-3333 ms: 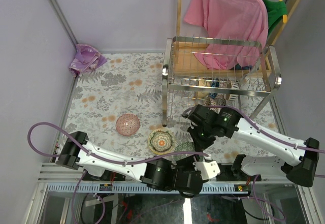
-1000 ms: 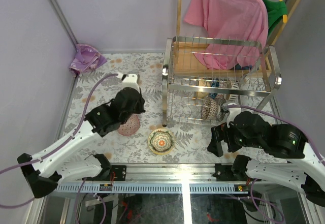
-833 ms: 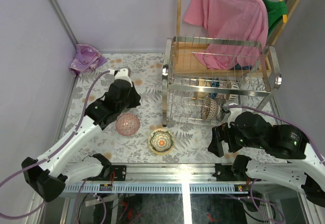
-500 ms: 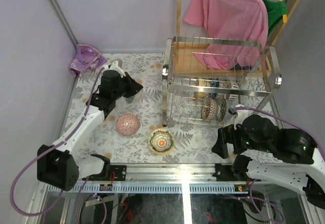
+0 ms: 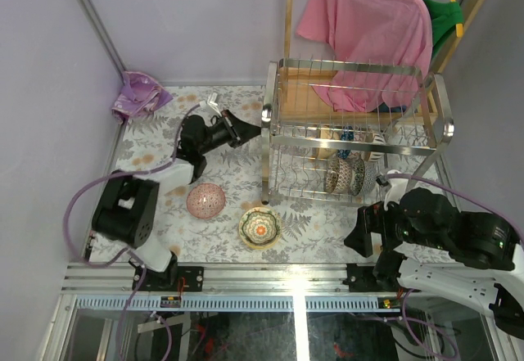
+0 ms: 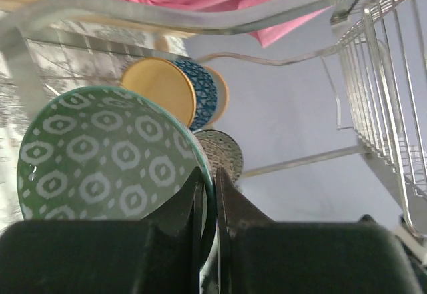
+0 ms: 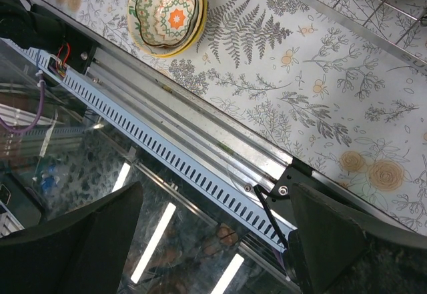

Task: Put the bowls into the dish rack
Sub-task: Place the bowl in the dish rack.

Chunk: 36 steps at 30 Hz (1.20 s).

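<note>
A green bowl [image 6: 100, 154] with pale ring patterns is pinched by its rim in my left gripper [image 6: 210, 194], which is shut on it. Seen from above, that left gripper [image 5: 248, 126] sits right by the left posts of the dish rack [image 5: 352, 132]. Two patterned bowls [image 5: 350, 176] stand on edge in the rack's lower tier. On the table lie a pink bowl [image 5: 205, 200] and a yellow flower-patterned bowl [image 5: 259, 227]. My right gripper [image 5: 363, 232] hangs open and empty over the table's near edge, right of the flower bowl [image 7: 167, 11].
A wooden clothes stand with a pink shirt [image 5: 368, 25] rises behind the rack. A purple cloth [image 5: 139, 95] lies in the far left corner. A yellow bowl and a blue patterned bowl [image 6: 160, 97] stand in the rack ahead of the left gripper. The metal rail [image 7: 220, 154] runs along the near edge.
My left arm has swung from the table's near edge back and slightly left to the rack's left end, carrying the green bowl. The right arm has moved slightly to the right.
</note>
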### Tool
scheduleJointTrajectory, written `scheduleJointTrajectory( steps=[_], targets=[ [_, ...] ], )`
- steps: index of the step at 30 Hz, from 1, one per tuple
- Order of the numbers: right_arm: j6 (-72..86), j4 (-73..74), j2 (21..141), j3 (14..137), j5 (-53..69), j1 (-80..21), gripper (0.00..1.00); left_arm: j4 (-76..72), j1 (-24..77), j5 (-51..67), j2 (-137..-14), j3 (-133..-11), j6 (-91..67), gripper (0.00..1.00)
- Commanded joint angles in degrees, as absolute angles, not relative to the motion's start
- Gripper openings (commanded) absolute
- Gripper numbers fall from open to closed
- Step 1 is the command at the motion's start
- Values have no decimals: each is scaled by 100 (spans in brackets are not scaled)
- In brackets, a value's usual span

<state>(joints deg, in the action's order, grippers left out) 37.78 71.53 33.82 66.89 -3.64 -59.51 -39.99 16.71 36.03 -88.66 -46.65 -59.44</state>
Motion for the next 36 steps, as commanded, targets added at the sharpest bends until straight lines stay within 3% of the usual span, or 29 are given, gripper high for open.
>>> scheduleJointTrajectory(
  steps=[1, 19, 36],
  targets=[
    [3621, 7224, 3338, 6672, -73, -5947, 99, -7344, 1633, 4358, -9726, -4658, -7760, 0],
    [3503, 6969, 3402, 6567, -34, -5946, 99, -8124, 2407, 4065, -11598, -6127, -8359, 0],
    [3468, 6971, 3321, 6481, -22, -5955, 99, -8533, 2624, 3710, -12590, -6760, -8833, 0]
  ],
)
